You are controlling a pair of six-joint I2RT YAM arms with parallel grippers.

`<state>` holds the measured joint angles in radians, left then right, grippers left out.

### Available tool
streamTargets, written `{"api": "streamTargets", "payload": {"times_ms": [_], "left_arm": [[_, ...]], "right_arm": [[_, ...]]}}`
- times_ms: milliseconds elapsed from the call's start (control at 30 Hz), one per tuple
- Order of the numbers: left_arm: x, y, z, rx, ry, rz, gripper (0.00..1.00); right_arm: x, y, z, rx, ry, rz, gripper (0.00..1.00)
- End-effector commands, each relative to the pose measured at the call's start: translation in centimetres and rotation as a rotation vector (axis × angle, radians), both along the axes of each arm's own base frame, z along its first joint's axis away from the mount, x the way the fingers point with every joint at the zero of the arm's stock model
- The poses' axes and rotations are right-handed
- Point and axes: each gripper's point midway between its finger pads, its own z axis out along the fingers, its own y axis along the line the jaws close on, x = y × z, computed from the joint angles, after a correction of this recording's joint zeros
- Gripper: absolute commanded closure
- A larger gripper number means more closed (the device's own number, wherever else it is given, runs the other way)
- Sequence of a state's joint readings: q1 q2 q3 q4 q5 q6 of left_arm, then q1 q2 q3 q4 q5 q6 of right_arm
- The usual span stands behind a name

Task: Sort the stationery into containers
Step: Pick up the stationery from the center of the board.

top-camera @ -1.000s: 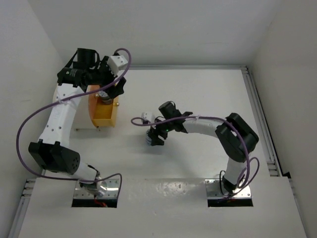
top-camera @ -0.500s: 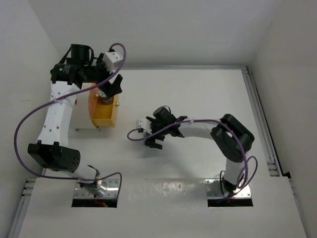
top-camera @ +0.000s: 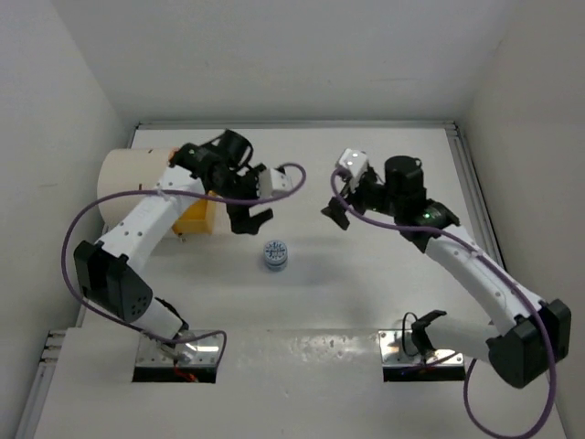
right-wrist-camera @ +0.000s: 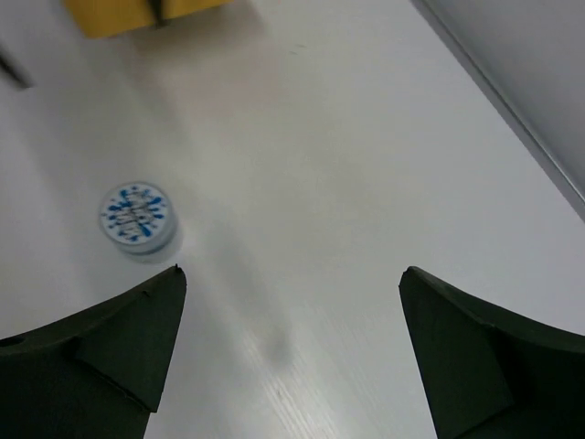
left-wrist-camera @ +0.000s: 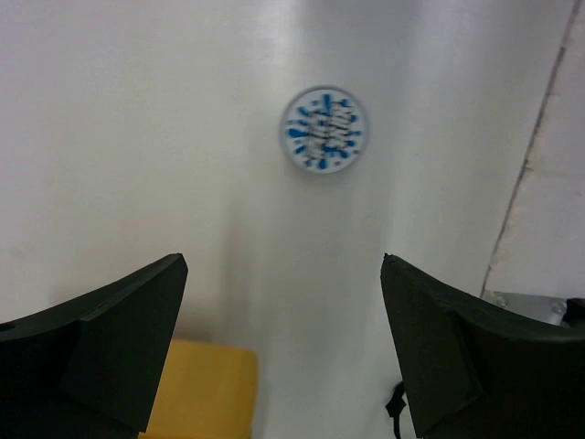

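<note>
One small round blue-and-white piece [top-camera: 275, 254] stands alone on the white table. It also shows in the left wrist view [left-wrist-camera: 324, 129] and the right wrist view [right-wrist-camera: 135, 217]. My left gripper [top-camera: 251, 221] is open and empty, just right of the orange drawer [top-camera: 195, 218] and left of the piece [left-wrist-camera: 283, 263]. My right gripper [top-camera: 336, 216] is open and empty, to the right of the piece and further back [right-wrist-camera: 292, 272]. The cream drum [top-camera: 128, 178] lies at the back left. Pens and the pink-and-tan cylinder are out of view.
White walls close in the table on the left, back and right. A raised rail [top-camera: 475, 201] runs along the right edge. A corner of the orange drawer shows in the left wrist view [left-wrist-camera: 201, 389] and the right wrist view [right-wrist-camera: 128, 13].
My left gripper has left the orange drawer and moved right and nearer. My right gripper has drawn back to the right, away from the round piece, which stays on the table.
</note>
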<state>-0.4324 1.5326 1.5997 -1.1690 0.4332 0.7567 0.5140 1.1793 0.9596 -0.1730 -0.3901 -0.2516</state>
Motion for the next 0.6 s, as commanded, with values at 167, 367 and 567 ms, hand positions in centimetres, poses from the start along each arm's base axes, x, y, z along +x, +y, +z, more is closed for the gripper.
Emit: {"api": "streamTargets", "payload": {"times_ms": [167,367,567], "left_arm": [[-3.5,-4.8,-4.9,0.046,-0.018,-0.197,0.09],[-3.9,-6.6,-9.1,0.03,0.002,-0.289,0.1],[-3.1,-8.1,-11.2,0.041,0.015,-0.287,0.1]], "right_arm": [[2.5,-13.9,-5.6,0.192,0.433,-0.552,0.01],[4.7,-18.0,-6.7,0.434,0.714,-0.771,0.01],[5.0,-18.7,-7.4,0.483,0.766,-0.807,0.01]]}}
